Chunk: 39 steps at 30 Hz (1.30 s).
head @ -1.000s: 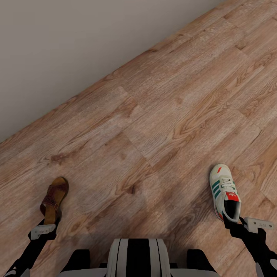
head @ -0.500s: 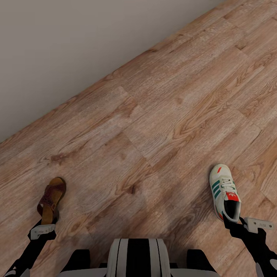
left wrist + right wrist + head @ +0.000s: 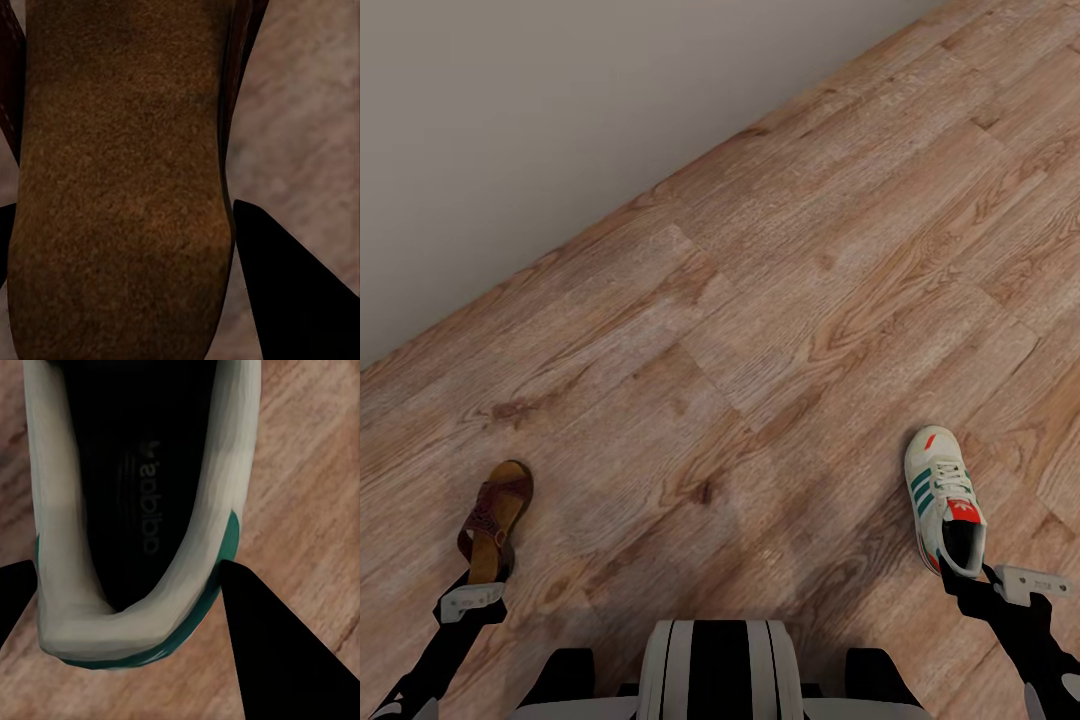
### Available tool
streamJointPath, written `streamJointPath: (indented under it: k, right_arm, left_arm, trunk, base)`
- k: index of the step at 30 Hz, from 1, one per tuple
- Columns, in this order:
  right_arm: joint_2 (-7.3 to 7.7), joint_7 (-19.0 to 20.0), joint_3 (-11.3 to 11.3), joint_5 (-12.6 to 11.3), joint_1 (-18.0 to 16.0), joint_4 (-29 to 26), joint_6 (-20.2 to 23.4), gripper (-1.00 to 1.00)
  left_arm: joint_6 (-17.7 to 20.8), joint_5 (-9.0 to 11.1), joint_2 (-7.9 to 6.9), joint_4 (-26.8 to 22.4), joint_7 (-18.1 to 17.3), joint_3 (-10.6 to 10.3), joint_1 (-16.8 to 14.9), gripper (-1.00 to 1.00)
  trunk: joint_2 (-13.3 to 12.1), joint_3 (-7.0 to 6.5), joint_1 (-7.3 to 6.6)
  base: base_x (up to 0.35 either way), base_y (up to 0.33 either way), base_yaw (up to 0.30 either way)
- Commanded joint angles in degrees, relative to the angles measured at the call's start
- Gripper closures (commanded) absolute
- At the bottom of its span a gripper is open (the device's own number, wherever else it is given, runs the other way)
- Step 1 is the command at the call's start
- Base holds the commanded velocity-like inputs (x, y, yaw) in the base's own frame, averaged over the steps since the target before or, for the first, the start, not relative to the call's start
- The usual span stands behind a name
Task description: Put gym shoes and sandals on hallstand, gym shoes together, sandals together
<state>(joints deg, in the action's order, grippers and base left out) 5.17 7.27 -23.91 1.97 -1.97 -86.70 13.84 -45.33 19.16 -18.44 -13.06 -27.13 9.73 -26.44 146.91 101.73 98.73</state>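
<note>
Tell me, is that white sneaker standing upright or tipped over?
Upright. The gym shoe shows its laces and open collar from above, and the right wrist view looks straight down into its insole.

Down at the left, the left gripper sits at the heel of a brown sandal on the wood floor. Over on the right, the right gripper meets the heel of a white gym shoe, seemingly gripping it.

head view downward, wrist views close-up
</note>
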Motion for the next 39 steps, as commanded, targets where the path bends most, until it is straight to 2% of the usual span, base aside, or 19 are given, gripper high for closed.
streamJointPath:
  k: [1,8,15,22,26,27,30,32,33,36,39]
  right_arm:
    - [-0.02,-0.03,0.13,-0.30,0.03,1.07,0.04,1.00]
    - [-0.06,-0.05,0.16,-0.24,0.05,0.79,0.00,1.00]
    - [-0.13,-0.06,0.24,-0.22,0.10,0.27,0.03,1.00]
    - [-0.17,-0.06,0.26,-0.22,0.35,-0.32,0.04,1.00]
    - [-0.22,-0.06,0.28,-0.21,0.84,-1.30,0.12,1.00]
    - [-0.22,-0.06,0.28,-0.21,0.84,-1.30,0.12,1.00]
    - [-0.23,-0.06,0.32,-0.21,1.50,-1.80,0.13,1.00]
    - [-0.24,-0.06,0.33,-0.21,1.76,-2.02,0.11,1.00]
    - [-0.24,-0.06,0.33,-0.21,1.76,-2.02,0.11,1.00]
    - [-0.24,-0.06,0.36,-0.21,1.99,-2.22,0.14,1.00]
    - [-0.25,-0.05,0.39,-0.21,2.11,-2.31,0.34,1.00]
  left_arm:
    - [-0.05,-0.20,0.02,-0.01,-0.10,-0.05,-0.02,1.00]
    - [0.10,-0.22,-0.10,-0.13,-0.76,-0.12,-0.05,1.00]
    - [0.95,0.08,-0.14,-0.19,-4.12,-0.05,-0.08,1.00]
    - [6.22,0.19,-0.16,-0.90,-5.62,0.00,-1.16,1.00]
    - [12.17,0.20,-0.18,-6.42,-6.07,-0.04,-1.22,1.00]
    - [12.17,0.20,-0.18,-6.42,-6.07,-0.04,-1.22,1.00]
    - [18.49,0.04,-0.16,-15.02,-6.16,0.01,0.63,1.00]
    - [23.27,0.00,-0.17,-22.64,-5.97,0.19,3.36,1.00]
    - [23.27,0.00,-0.17,-22.64,-5.97,0.19,3.36,1.00]
    - [30.36,-0.08,-0.13,-36.45,-4.50,0.36,9.11,1.00]
    - [36.03,-0.17,0.05,-49.43,-0.14,0.30,14.92,1.00]
  trunk:
    - [0.00,0.00,0.01]
    - [0.00,0.00,0.01]
    - [0.00,0.00,0.01]
    - [0.00,0.00,0.01]
    - [0.00,0.00,0.01]
    - [0.00,0.00,0.01]
    - [0.00,0.00,0.01]
    - [0.00,0.00,0.01]
    - [0.00,0.00,0.01]
    - [0.00,0.00,0.01]
    - [0.00,0.00,0.01]
  base:
    - [0.000,0.000,0.000]
    - [0.000,0.000,0.000]
    - [0.000,0.000,0.000]
    - [0.000,0.000,0.000]
    - [0.000,0.000,0.000]
    - [0.000,0.000,0.000]
    - [0.000,0.000,0.000]
    - [0.000,0.000,0.000]
    - [0.000,0.000,0.000]
    - [0.000,0.000,0.000]
    - [0.000,0.000,0.000]
